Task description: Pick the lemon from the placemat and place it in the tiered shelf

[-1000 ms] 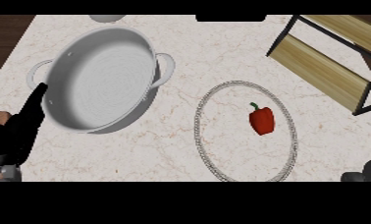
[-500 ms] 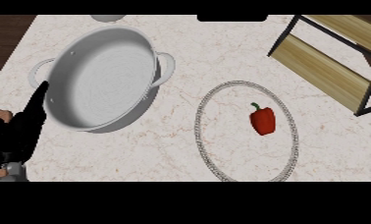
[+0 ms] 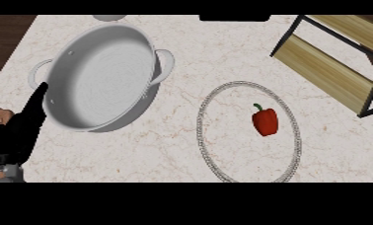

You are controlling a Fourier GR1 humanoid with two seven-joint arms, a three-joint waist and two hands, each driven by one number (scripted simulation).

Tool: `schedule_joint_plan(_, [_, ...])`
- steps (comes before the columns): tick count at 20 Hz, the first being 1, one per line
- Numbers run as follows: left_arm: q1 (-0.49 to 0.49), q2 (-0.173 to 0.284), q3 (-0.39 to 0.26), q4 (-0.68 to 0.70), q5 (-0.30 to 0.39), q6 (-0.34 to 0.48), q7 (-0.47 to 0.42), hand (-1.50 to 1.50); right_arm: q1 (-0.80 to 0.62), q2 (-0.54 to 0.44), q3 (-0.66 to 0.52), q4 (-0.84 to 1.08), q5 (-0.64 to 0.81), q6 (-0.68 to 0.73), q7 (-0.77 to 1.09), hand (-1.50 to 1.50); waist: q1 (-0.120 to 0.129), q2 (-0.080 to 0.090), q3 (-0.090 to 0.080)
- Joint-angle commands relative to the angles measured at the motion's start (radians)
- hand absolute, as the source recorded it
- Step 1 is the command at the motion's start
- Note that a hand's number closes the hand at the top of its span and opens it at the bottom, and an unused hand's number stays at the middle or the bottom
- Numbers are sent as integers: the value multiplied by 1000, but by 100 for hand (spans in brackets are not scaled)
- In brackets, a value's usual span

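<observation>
Marbled counter [image 3: 182,61] carries everything; nearest, at the lower left edge, the left hand [image 3: 25,125] rests with fingers straight, holding nothing. Beyond it sit a big grey two-handled pot [image 3: 102,76] and a round placemat [image 3: 218,100] bearing a red pepper [image 3: 265,121], no lemon. Farthest right stands the wooden tiered shelf [image 3: 328,66].

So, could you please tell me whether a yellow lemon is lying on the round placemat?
No, the only thing on the round marble-patterned placemat is a red bell pepper with a green stem; no lemon shows anywhere.
</observation>
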Motion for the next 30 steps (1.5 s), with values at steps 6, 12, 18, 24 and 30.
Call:
schedule_joint_plan(6, [-20, 13, 26, 67, 16, -55, 2, 0, 64, -40, -73, 200, -52, -211, -90, 150, -5, 4, -5])
schedule_joint_plan(12, [-17, -59, -11, 99, -38, -2, -43, 0, 103, -41, -111, 273, -39, -335, -46, -150, -10, 4, -5])
schedule_joint_plan(18, [-18, -40, 8, 30, -19, -21, 22, 0, 106, -76, -55, 362, -60, -347, -128, -150, -6, 2, -5])
schedule_joint_plan(24, [11, -52, 10, 61, -53, -16, -47, 0, 30, -87, -114, 381, -147, -418, -142, -150, -4, 3, -5])
schedule_joint_plan(30, [-39, -49, 12, 13, -41, 2, 63, 0, 8, -115, -237, 358, -306, -410, -143, -150, -14, 0, -4])
